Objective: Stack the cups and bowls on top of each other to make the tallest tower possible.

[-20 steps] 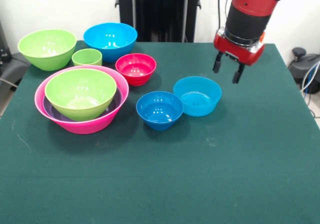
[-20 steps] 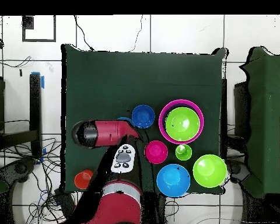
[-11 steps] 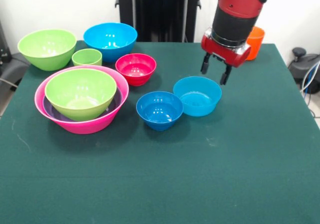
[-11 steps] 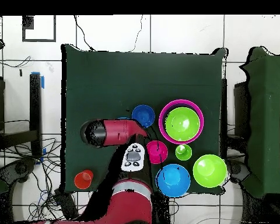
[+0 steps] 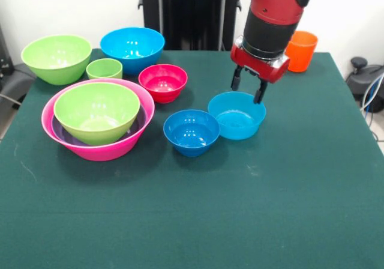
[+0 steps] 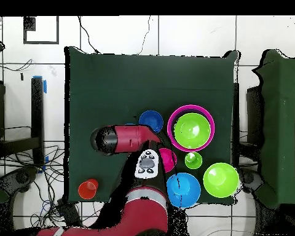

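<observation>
The hand (image 5: 246,87) has shifted toward the teal bowl (image 5: 237,115), hidden overhead.

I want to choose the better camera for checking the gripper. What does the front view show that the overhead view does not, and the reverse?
Only the front view shows the gripper, open, its tips just behind the far rim of the teal bowl; overhead, the arm covers both. It also shows the purple bowl nested inside the pink bowl. The overhead view shows more of the floor and cables around the table. Both show the orange cup standing apart at a corner and the small blue bowl.
</observation>
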### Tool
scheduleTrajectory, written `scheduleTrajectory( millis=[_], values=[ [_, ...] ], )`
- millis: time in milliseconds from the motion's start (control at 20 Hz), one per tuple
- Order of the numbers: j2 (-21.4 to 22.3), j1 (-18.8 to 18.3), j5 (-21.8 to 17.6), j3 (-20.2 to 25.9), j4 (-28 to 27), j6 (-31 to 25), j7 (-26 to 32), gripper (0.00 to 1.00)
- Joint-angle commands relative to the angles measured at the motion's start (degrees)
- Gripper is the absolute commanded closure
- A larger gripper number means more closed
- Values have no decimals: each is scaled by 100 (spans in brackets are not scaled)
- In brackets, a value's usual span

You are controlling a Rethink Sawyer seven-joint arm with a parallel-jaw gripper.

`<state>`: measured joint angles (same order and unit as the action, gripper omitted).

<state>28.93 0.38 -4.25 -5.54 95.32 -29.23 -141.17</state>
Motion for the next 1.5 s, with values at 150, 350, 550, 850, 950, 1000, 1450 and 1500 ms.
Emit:
scheduleTrajectory(
  millis=[150, 350, 550, 850, 950, 1000, 1450, 1500],
  values=[
    [-535, 127, -217, 646, -338, 540, 6, 0],
    [-619, 240, -67, 666, -390, 607, -169, 0],
    [-643, 237, 14, 674, -363, 719, -259, 0],
    [-751, 359, 192, 743, -433, 821, -449, 0],
    [-783, 391, 229, 746, -459, 848, -493, 0],
    [-858, 404, 245, 768, -502, 938, -515, 0],
    [-896, 264, 219, 923, -470, 774, -214, 0],
    [-855, 239, 215, 948, -448, 675, -155, 0]
  ],
)
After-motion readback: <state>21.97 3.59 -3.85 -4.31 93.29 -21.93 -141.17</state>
